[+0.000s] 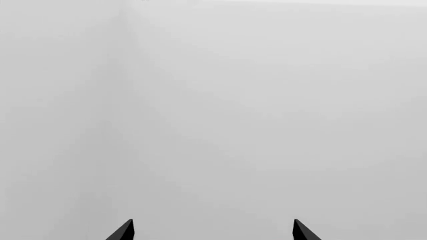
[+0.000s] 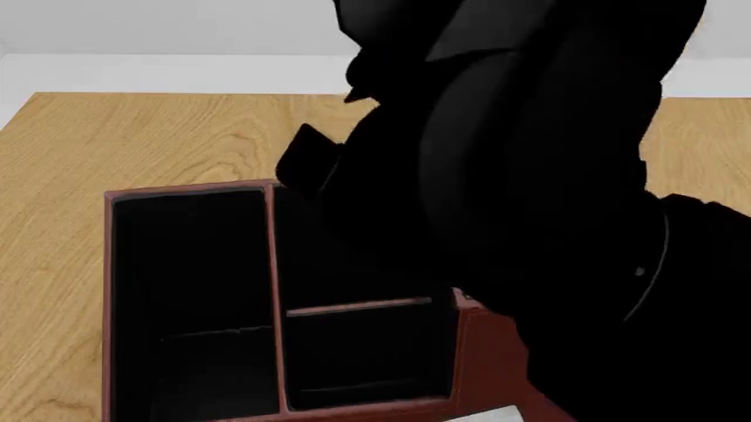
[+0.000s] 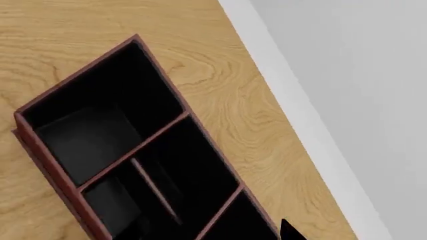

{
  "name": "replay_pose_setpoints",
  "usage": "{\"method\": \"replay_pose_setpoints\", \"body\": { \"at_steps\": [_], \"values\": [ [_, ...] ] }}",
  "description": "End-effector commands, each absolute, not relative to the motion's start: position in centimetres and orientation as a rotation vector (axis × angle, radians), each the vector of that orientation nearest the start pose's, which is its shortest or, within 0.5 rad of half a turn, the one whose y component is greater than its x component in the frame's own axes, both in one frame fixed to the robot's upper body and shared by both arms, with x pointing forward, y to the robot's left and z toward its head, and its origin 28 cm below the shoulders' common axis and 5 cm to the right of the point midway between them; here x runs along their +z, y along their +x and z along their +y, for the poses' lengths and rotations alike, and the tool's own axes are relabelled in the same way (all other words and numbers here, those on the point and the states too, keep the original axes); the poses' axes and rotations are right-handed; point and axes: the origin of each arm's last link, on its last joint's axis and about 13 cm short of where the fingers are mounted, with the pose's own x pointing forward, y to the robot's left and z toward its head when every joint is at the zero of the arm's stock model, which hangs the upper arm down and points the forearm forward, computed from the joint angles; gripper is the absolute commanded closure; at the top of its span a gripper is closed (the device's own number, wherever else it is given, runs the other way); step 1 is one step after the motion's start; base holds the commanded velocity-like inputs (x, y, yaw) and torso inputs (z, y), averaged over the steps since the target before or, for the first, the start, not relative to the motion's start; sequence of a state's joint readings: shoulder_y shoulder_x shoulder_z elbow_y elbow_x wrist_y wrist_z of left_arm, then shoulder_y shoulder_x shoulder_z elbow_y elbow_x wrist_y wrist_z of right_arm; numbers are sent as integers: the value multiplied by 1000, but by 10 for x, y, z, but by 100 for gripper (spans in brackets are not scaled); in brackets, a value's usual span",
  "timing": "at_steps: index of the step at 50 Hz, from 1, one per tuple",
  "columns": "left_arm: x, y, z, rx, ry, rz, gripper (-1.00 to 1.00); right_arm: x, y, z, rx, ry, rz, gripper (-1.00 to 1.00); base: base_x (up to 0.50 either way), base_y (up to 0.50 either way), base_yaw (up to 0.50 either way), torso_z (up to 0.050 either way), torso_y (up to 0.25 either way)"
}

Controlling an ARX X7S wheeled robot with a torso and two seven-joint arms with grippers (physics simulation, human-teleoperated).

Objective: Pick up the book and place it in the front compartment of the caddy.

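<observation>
The caddy [image 2: 108, 290] is a red-brown box with a black interior, and thin dividers [image 2: 277, 299] split it. It stands on the wooden table [image 2: 141, 132] and also fills the right wrist view, caddy [image 3: 47, 160]. My right gripper [image 3: 210, 233] hovers over it, open. One fingertip [image 3: 291, 231] shows beyond the caddy's far wall, and nothing is between the jaws. That far finger [image 2: 308, 156] pokes out from under my right arm [image 2: 528, 176]. I cannot pick out the book. A thin pale strip [image 2: 491, 414] lies by the caddy's near right corner. My left gripper [image 1: 213, 231] is open against blank grey.
The table's far edge [image 3: 267, 85] runs close behind the caddy, with a white skirting and a grey wall beyond it. My right arm hides the right half of the table in the head view. Bare wood shows left of the caddy and behind it.
</observation>
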State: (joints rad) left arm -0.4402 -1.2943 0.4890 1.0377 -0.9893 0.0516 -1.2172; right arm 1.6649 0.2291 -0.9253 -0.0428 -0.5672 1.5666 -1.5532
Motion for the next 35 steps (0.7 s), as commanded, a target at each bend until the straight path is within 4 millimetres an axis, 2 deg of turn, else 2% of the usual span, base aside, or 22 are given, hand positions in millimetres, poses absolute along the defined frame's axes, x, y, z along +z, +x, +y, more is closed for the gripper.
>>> {"method": "replay_pose_setpoints", "body": {
  "at_steps": [1, 4, 12, 22, 29, 35],
  "values": [
    [246, 133, 244, 99, -74, -490, -100, 444, 300, -86, 790, -963, 670, -100, 0, 0, 0, 0, 0],
    [246, 134, 244, 98, -75, -487, -100, 452, 302, -82, 807, -1028, 672, -100, 0, 0, 0, 0, 0],
    [247, 132, 246, 106, -79, -491, -100, 456, 305, -74, 910, -1191, 697, -100, 0, 0, 0, 0, 0],
    [247, 130, 248, 111, -83, -497, -100, 448, 308, -59, 1091, -1327, 627, -100, 0, 0, 0, 0, 0],
    [247, 131, 248, 110, -83, -496, -100, 441, 314, -51, 1149, -1445, 563, -100, 0, 0, 0, 0, 0],
    [247, 131, 248, 111, -83, -495, -100, 436, 318, -48, 1162, -1516, 586, -100, 0, 0, 0, 0, 0]
  ]
}}
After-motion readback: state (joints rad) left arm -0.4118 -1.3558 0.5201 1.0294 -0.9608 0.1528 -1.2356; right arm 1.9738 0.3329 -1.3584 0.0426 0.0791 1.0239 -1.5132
